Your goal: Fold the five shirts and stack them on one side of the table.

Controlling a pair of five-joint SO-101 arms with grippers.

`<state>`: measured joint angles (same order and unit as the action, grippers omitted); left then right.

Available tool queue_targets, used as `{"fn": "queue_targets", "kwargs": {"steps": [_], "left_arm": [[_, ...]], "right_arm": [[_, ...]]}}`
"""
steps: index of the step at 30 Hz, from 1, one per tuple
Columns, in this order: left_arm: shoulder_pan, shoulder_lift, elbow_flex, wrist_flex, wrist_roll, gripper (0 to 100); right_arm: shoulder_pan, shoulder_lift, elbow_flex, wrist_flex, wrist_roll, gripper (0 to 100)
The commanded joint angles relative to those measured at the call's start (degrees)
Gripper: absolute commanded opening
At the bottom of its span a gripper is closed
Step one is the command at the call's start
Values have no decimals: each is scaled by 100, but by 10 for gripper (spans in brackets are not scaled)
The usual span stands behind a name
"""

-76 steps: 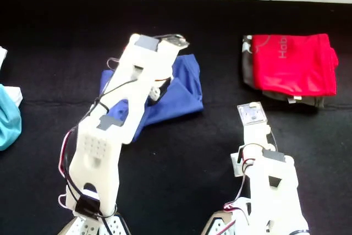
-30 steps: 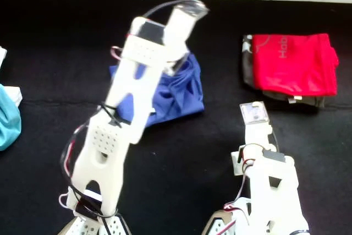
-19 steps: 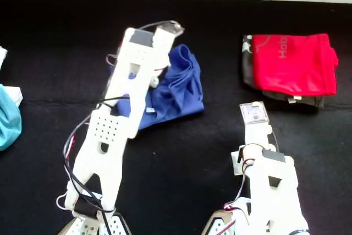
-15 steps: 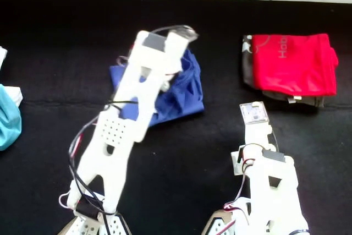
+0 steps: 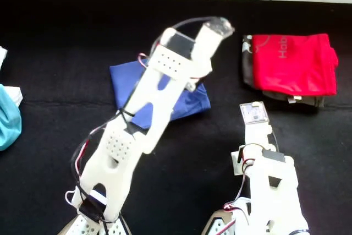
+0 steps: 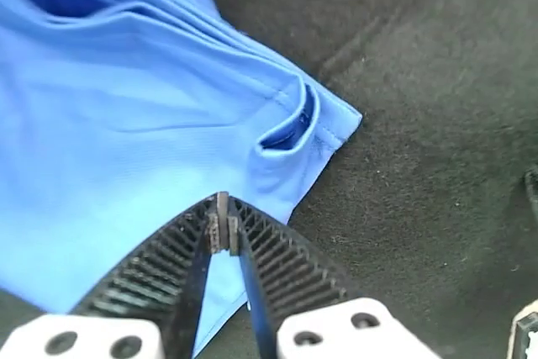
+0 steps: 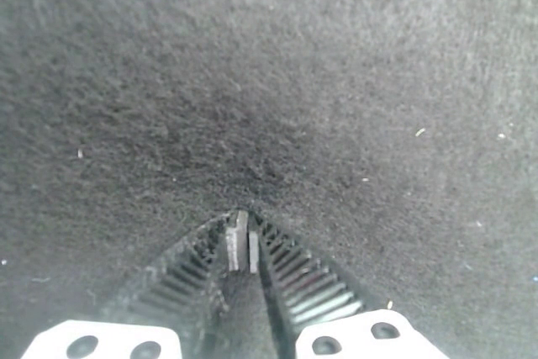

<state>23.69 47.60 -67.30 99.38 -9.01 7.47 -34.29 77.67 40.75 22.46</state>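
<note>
Far left edge of tabletop: teal shirt, bunched, not yet folded by the look of it. Just above it, scraps of white cloth; cannot tell whether a shirt.

Left of centre: blue shirt, lying flat on the tabletop as a compact, roughly squared bundle, partly hidden under left arm, which stretches across it toward the right. Left jaws pressed tip to tip, nothing between them, hanging just over the blue cloth near a corner where a small loop of hem gapes.

Judged step: fold of the blue shirt about done, transfer to the pile due. Calls for opening the jaws, biting through all layers near that loose corner so the bundle does not fall open, then carrying it right.

Right of centre: right arm, low on the tabletop, jaws shut and empty over bare black felt. Sits near the pile's near corner; likely in the way of a low sweep.

Far right: red shirt, folded, on top of a dark shirt. Evident stacking spot, well apart from the blue one.
</note>
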Motion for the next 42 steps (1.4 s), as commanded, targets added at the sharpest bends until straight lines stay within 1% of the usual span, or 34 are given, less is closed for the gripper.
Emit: {"fn": "queue_targets", "kwargs": {"steps": [1, 4, 7, 9, 11, 15, 19, 21, 24, 26, 29, 33, 37, 42], "left_arm": [[-321, -215, -189, -105, 35, 9], [-374, 338, -233, -132, 44, 9], [-119, 769, -233, -97, 62, 9], [145, 919, -233, -97, 290, 9], [374, 936, -242, -97, 536, 9], [664, 769, -391, 0, 571, 9], [681, 347, -716, 97, 545, 9], [488, 171, -971, 26, 545, 9], [75, 154, -1191, -527, 545, 9], [-224, 277, -1086, -1116, 545, 9], [-629, 725, -919, -2040, 545, 10], [-945, 1437, -919, -2927, 545, 12], [-945, 1859, -927, -3481, 545, 12], [-690, 2281, -927, -4369, 545, 13]], "right_arm": [[66, 13, 84, -207, -62, 9], [66, 13, 84, -207, -62, 9], [66, 13, 84, -207, -62, 9], [66, 13, 84, -207, -62, 9], [66, 13, 84, -207, -62, 9], [66, 13, 84, -207, -62, 9], [66, 13, 84, -207, -62, 9], [66, 13, 84, -207, -62, 9], [66, 13, 84, -207, -62, 9], [66, 13, 84, -207, -62, 9], [66, 13, 84, -207, -62, 9], [66, 13, 84, -207, -62, 9], [66, 13, 84, -207, -62, 9], [66, 13, 84, -207, -62, 9]]}}
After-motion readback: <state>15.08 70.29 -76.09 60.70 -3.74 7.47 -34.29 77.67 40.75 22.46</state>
